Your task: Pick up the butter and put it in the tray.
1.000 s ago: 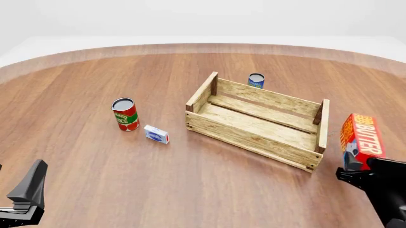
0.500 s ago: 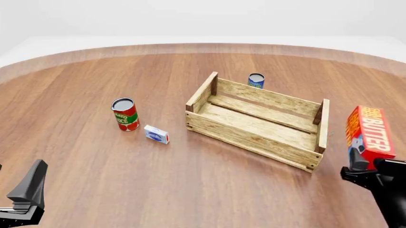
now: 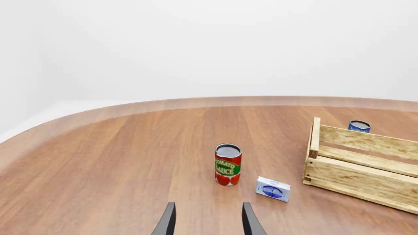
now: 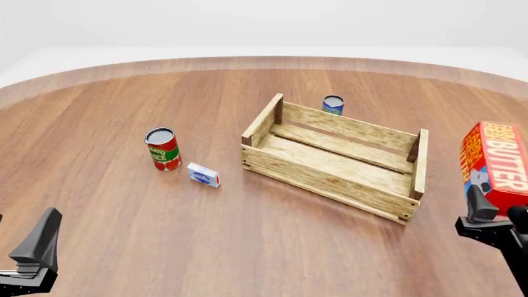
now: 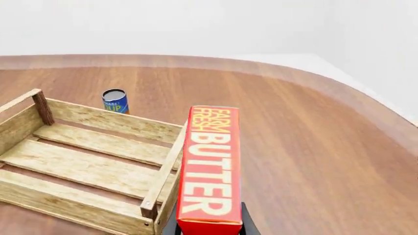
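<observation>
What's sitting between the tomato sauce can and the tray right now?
In the front view, only the small blue-and-white box lies between the tomato sauce can and the tray, close to the can. The left wrist view shows the same.

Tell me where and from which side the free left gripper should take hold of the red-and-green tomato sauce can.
Grip the red-and-green tomato sauce can across its round side wall, about mid-height on the label. It stands upright on the wooden table, so the left gripper, jaws open, could probably come in level from the arms' side. The small blue-and-white box lies close on its right, so keep the fingers off that side.
</observation>
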### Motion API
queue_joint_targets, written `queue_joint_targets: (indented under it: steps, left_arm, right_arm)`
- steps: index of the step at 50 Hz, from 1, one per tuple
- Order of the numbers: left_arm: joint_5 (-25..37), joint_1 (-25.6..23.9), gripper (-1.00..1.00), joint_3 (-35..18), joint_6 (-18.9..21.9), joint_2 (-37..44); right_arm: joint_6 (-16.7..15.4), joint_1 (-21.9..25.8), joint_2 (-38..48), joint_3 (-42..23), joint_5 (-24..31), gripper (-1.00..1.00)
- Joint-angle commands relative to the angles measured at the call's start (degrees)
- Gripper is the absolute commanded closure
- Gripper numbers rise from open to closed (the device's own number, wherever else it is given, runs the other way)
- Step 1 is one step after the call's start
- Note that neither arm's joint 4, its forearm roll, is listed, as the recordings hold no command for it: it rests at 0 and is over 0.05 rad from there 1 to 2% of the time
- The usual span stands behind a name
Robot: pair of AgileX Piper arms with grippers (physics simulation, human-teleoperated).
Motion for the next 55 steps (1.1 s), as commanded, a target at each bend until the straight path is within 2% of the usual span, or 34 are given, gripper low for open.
queue_joint_targets:
  steps: [1,7,15,24,39,55]
  left_arm:
    - [0.0,0.0,-1.00,0.0,0.0,0.0]
    - [0.0,0.0,-1.00,0.0,0.0,0.0]
    - [0.0,0.0,-1.00,0.0,0.0,0.0]
    - [0.0,0.0,-1.00,0.0,0.0,0.0]
    - [0.0,0.0,-1.00,0.0,0.0,0.0]
    - [0.0,0.0,-1.00,0.0,0.0,0.0]
  right_arm:
    - [0.4,1.3,-12.1,0.0,8.9,1.00]
    - [0.3,2.0,-15.6,-0.4,11.6,1.00]
    - [-0.7,4.9,-22.4,-4.7,20.8,1.00]
    - [-1.0,6.9,-26.0,-8.0,26.0,1.00]
    - [-2.6,10.7,-26.8,-12.1,29.8,1.00]
    - [-4.6,14.4,-21.4,-16.7,28.4,1.00]
